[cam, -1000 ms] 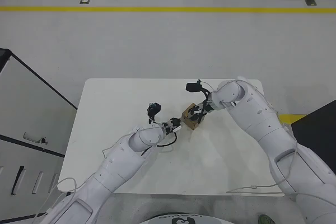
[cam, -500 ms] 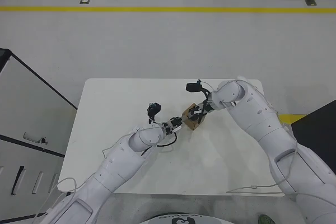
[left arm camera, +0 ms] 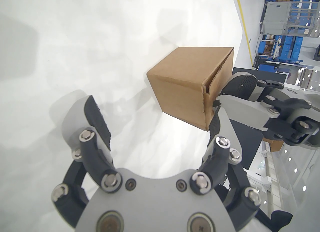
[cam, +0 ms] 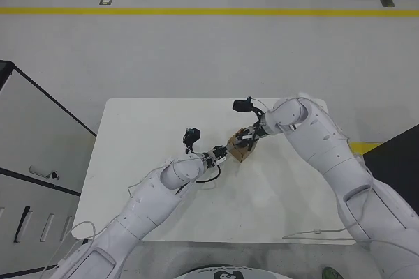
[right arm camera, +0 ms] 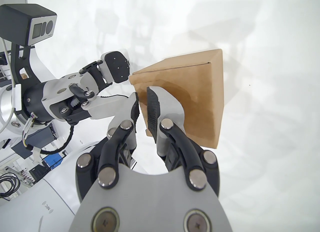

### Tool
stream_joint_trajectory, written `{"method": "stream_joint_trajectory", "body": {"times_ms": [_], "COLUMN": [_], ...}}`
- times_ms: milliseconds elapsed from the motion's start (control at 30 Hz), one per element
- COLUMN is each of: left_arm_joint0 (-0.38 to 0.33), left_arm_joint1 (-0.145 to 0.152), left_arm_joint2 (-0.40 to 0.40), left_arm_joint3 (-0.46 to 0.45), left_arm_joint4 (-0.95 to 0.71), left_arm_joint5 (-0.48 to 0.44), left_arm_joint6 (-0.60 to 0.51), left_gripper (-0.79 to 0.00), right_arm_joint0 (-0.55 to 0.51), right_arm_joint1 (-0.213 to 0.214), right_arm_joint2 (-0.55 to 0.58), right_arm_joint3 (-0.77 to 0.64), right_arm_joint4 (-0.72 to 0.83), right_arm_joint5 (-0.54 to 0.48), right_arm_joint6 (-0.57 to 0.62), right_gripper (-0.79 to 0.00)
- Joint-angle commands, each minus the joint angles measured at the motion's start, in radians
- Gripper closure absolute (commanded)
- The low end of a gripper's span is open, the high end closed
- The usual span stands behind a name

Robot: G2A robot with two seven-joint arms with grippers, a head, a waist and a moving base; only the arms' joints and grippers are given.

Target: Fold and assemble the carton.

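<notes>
Carton: the small brown cardboard carton [cam: 239, 147] [left arm camera: 185, 85] [right arm camera: 197, 92] is at the white rectangular table [cam: 140, 139], a little right of its middle and between the two grippers.
Carton shape: its panels are folded up into a box form, and the left wrist view shows a narrow seam running along one corner edge.
Carton footing: I cannot tell whether its underside rests fully on the tabletop.
Right gripper: the right gripper [cam: 248, 137] [left arm camera: 225, 97] [right arm camera: 144, 109] is at the carton's far right side, and its arm comes in from the table's far right.
Right fingers: they are clenched on one cardboard panel, with one dark ribbed pad [right arm camera: 153, 107] on the outer face and the other finger on the panel's other side.
Left gripper: the left gripper [cam: 220, 156] [left arm camera: 155, 116] [right arm camera: 117, 85] is at the carton's near left side, pointing toward it.
Left fingers: they are spread apart and grasp nothing. One fingertip is just beside the carton's near corner; the other is apart from it over bare tabletop.
Surroundings: a dark-topped grey cabinet [cam: 21, 139] stands left of the table, and a yellow floor line [cam: 209, 11] runs across the far floor.
</notes>
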Motion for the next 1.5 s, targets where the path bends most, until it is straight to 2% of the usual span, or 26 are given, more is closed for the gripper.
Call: {"method": "stream_joint_trajectory", "body": {"times_ms": [0,33,300,700,933,1000,1367,1467], "left_arm_joint0": [0.0,0.0,0.0,0.0,0.0,0.0,0.0,0.0], "left_arm_joint1": [0.0,0.0,0.0,0.0,0.0,0.0,0.0,0.0], "left_arm_joint2": [0.0,0.0,0.0,0.0,0.0,0.0,0.0,0.0], "left_arm_joint3": [0.0,0.0,0.0,0.0,0.0,0.0,0.0,0.0], "left_arm_joint4": [0.0,0.0,0.0,0.0,0.0,0.0,0.0,0.0], "left_arm_joint5": [0.0,0.0,0.0,0.0,0.0,0.0,0.0,0.0], "left_arm_joint6": [0.0,0.0,0.0,0.0,0.0,0.0,0.0,0.0], "left_gripper": [-0.785,-0.785,-0.785,-0.785,-0.785,-0.785,-0.785,-0.785], "right_arm_joint0": [-0.002,-0.003,-0.023,-0.097,-0.144,-0.161,-0.164,-0.184], "right_arm_joint1": [0.004,0.007,0.04,0.108,0.145,0.151,0.152,0.161], "right_arm_joint2": [0.01,0.015,0.09,0.278,0.412,0.461,0.465,0.513], "right_arm_joint3": [-0.01,-0.017,-0.085,-0.178,-0.208,-0.208,-0.205,-0.192], "right_arm_joint4": [0.003,0.003,0.011,0.095,0.209,0.323,0.327,0.392], "right_arm_joint5": [0.0,0.001,0.014,0.05,0.075,0.085,0.086,0.089], "right_arm_joint6": [0.004,0.007,0.022,0.06,0.093,0.13,0.122,0.113], "right_gripper": [-0.757,-0.785,-0.785,-0.785,-0.785,-0.785,-0.785,-0.785]}}
